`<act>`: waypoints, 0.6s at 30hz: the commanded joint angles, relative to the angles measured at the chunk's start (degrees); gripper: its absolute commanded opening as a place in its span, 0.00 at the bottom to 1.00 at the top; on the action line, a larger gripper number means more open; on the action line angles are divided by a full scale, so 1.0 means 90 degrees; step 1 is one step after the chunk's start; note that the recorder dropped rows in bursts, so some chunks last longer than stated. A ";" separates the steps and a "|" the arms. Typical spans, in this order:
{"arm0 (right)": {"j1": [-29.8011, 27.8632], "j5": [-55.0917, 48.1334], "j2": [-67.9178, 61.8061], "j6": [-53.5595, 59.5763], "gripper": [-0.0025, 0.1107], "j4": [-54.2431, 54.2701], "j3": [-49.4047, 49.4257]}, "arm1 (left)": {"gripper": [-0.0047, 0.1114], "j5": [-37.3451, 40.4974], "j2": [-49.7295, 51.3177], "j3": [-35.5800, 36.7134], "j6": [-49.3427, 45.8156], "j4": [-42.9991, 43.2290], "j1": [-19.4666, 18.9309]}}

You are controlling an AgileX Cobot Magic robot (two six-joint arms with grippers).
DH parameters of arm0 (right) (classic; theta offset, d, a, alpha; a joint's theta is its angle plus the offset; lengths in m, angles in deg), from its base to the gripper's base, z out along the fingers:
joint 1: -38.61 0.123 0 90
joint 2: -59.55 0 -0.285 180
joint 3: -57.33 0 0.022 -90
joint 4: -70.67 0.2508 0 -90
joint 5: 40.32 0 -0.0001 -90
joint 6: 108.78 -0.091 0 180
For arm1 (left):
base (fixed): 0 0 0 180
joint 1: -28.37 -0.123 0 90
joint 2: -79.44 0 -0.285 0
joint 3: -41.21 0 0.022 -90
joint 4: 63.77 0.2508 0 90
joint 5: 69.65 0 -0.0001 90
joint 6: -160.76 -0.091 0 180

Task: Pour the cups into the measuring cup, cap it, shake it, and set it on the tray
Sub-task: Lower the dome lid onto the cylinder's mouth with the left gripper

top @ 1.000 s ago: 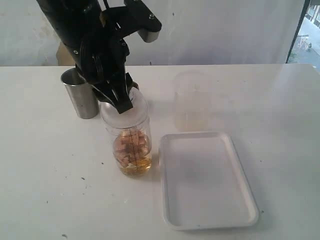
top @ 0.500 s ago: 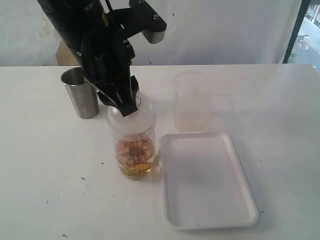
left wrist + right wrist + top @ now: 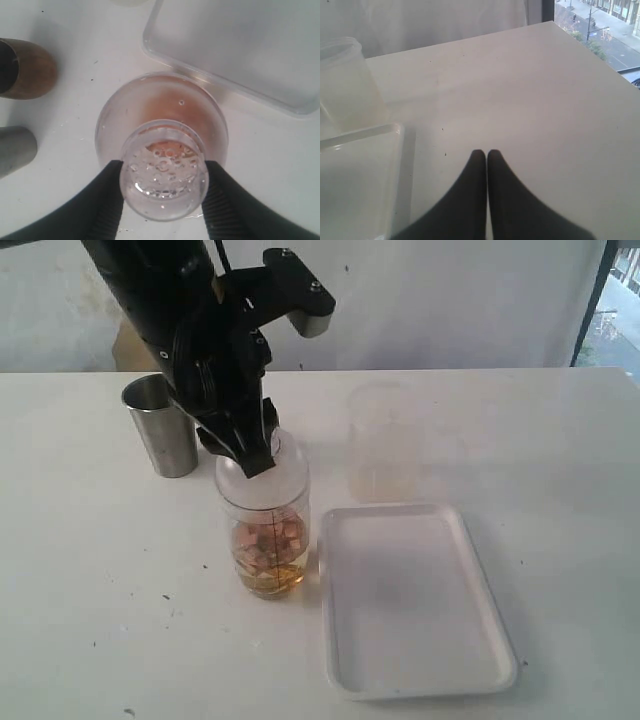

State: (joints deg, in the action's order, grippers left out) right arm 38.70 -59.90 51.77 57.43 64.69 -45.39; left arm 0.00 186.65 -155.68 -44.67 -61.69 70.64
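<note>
At the tray's [image 3: 421, 508] nine o'clock: measuring cup [image 3: 268, 540] filled, capped, not yet on the tray.
Left gripper [image 3: 163, 192] pinches the cap [image 3: 290, 472] by its neck; right gripper [image 3: 486, 156] pressed together, empty. Steel tumbler [image 3: 165, 430] at ten o'clock. Pouring and capping look done; shaking unclear; placing remains.

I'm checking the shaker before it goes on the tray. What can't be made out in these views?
Rounded dark-brown wooden cup: absent from the exterior view, likely behind the left arm; cut off by the left wrist view's edge.
Neck of the clear plastic dome cap: covered by the left gripper in the exterior view.
Right gripper: outside the exterior view.
</note>
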 commanded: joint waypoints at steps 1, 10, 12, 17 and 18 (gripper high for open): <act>-0.0001 0.0037 0.0000 -0.0001 0.02 -0.0002 -0.0007 | 0.40 -0.0150 0.0015 -0.0037 0.0130 -0.0052 0.0018; -0.0001 0.0037 0.0000 -0.0001 0.02 -0.0002 -0.0007 | 0.61 -0.0518 -0.0017 -0.0037 0.0153 -0.0279 0.0018; -0.0001 0.0037 0.0000 -0.0001 0.02 -0.0002 -0.0007 | 0.61 -0.0546 -0.0017 -0.0037 0.0153 -0.0306 0.0018; -0.0001 0.0037 0.0000 -0.0001 0.02 -0.0002 -0.0007 | 0.61 -0.0651 -0.0093 -0.0037 0.0016 -0.0322 0.0018; -0.0001 0.0037 0.0000 -0.0001 0.02 -0.0002 -0.0007 | 0.60 -0.0703 -0.0135 -0.0037 -0.0011 -0.0322 0.0018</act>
State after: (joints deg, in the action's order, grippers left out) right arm 38.70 -59.90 51.77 57.38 64.69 -45.39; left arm -4.84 186.68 -155.68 -44.07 -63.77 70.64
